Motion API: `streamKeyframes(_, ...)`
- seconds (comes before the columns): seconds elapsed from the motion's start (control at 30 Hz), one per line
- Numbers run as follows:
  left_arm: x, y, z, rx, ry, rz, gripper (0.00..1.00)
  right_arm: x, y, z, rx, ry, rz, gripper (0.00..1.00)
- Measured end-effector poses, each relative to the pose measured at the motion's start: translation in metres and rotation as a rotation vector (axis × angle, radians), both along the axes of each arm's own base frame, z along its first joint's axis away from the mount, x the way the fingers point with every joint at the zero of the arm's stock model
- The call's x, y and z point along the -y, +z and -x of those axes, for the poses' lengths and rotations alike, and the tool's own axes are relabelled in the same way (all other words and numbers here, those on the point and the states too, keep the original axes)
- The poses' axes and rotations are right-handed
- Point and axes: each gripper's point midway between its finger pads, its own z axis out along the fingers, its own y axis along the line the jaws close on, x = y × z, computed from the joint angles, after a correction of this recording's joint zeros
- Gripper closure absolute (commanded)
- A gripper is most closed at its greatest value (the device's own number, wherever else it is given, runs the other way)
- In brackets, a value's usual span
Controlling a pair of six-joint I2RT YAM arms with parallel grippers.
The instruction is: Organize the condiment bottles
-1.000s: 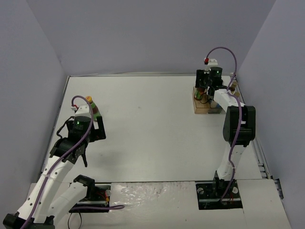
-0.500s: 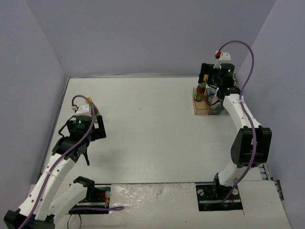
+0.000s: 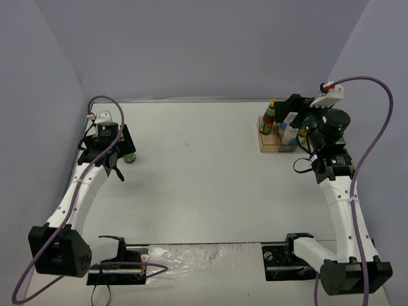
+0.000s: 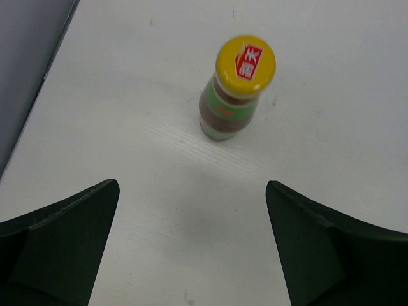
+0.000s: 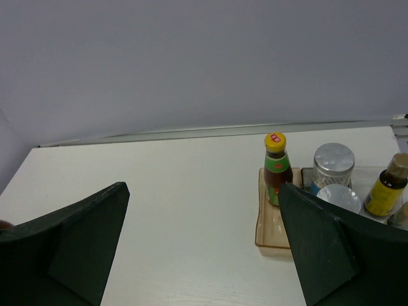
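Note:
One dark bottle with a yellow cap (image 4: 236, 89) stands alone on the white table at the left (image 3: 129, 155). My left gripper (image 4: 191, 245) is open and empty, just short of it (image 3: 120, 153). The other dark bottle (image 5: 276, 169) stands in the left end of the tray (image 5: 264, 233), also seen from above (image 3: 270, 115). Two silver-topped cylinders (image 5: 333, 164) and two yellow-labelled bottles (image 5: 387, 188) stand in the tray's other compartments. My right gripper (image 5: 204, 248) is open and empty, raised and drawn back from the tray (image 3: 294, 111).
The orange-and-grey tray (image 3: 262, 144) sits at the back right, near the right wall. Grey walls close the table on the left, back and right. The left bottle stands close to the table's left edge (image 4: 38, 83).
My right gripper has drawn up and back from the tray, leaving the dark bottle standing in it. My left arm has swung toward the back left; the left bottle stands free ahead of it.

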Motion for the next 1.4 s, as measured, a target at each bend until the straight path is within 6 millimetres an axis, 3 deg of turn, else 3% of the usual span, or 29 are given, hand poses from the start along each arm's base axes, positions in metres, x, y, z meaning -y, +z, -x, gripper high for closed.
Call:
streamKeyframes(0.17,-0.004,0.000,-0.041,0.021,0.003,0.018,0.04,-0.008,0.005,0.028,0.013,0.043,-0.027,0.00)
streamKeyframes(0.4,0.000,-0.024,-0.086,-0.005,-0.029,0.024,0.14,-0.018,-0.010,0.055,-0.032,0.101,-0.044,0.00)
streamKeyframes(0.47,-0.001,-0.032,-0.091,-0.020,-0.031,0.022,0.22,-0.022,-0.014,0.060,-0.048,0.116,-0.046,0.00)
streamKeyframes(0.73,0.002,-0.046,-0.103,-0.035,-0.048,0.034,0.75,-0.032,-0.035,0.090,-0.106,0.164,-0.031,0.00)
streamKeyframes(0.9,0.017,-0.046,-0.104,-0.017,-0.078,0.048,0.91,-0.031,-0.041,0.098,-0.122,0.164,-0.024,0.00)
streamKeyframes(1.03,0.056,-0.045,-0.101,-0.017,-0.169,0.051,0.93,-0.032,-0.045,0.102,-0.135,0.169,-0.023,0.00)
streamKeyframes(1.13,0.100,-0.045,-0.094,-0.019,-0.271,0.055,0.93,-0.032,-0.046,0.103,-0.136,0.169,-0.021,0.00)
streamKeyframes(1.4,0.254,-0.042,-0.073,-0.024,-0.621,0.088,0.93,-0.031,-0.053,0.107,-0.149,0.170,-0.011,0.00)
